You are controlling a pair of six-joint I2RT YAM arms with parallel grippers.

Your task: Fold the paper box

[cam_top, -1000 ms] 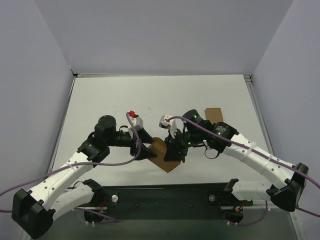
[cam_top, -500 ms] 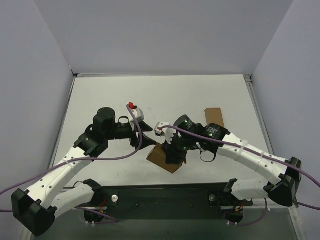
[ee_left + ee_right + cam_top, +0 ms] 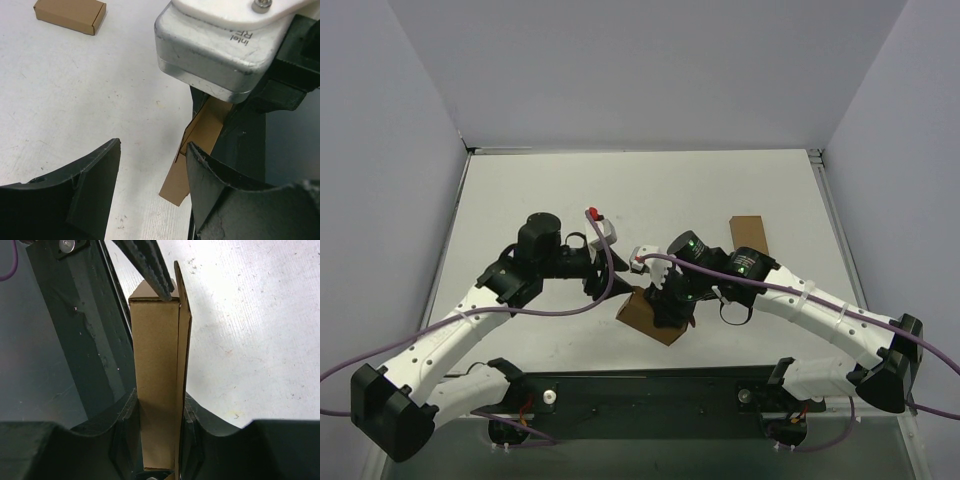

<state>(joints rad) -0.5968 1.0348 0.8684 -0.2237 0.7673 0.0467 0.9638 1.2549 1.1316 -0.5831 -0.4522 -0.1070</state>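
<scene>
A: Starting at the near edge, what do we find holding the paper box (image 3: 155, 370)?

B: The right gripper (image 3: 157, 412) is clamped on it, with a finger pressed to each broad face. The box sits at the middle of the table's (image 3: 720, 190) near side, where the white top meets the dark base plate (image 3: 65, 340). We cannot tell whether its lower end touches the table.

A: Its long axis?

B: It runs straight out from the right fingers toward the left gripper (image 3: 152, 165). We also note a loose flap (image 3: 184, 330) standing just off the box's far face, parted from it by a thin gap.

A: And the left gripper?

B: Its jaws are well apart with nothing between them. The box lies to its right. One left fingertip (image 3: 152, 270) sits at the box's outer end, touching or nearly so. As it is the free arm and the nearer one, we judge the flap is its to press shut.

A: Materials?

B: The box is thin brown kraft card, matte, with sharp creases. We expect it to bend easily and to buckle if pushed off a crease. The fingers are hard black plastic, ridged on the inside.

A: Farther out?

B: A second small box (image 3: 748, 232), closed and plain brown, lies flat at the far right, right next to the right arm in the top view.
</scene>
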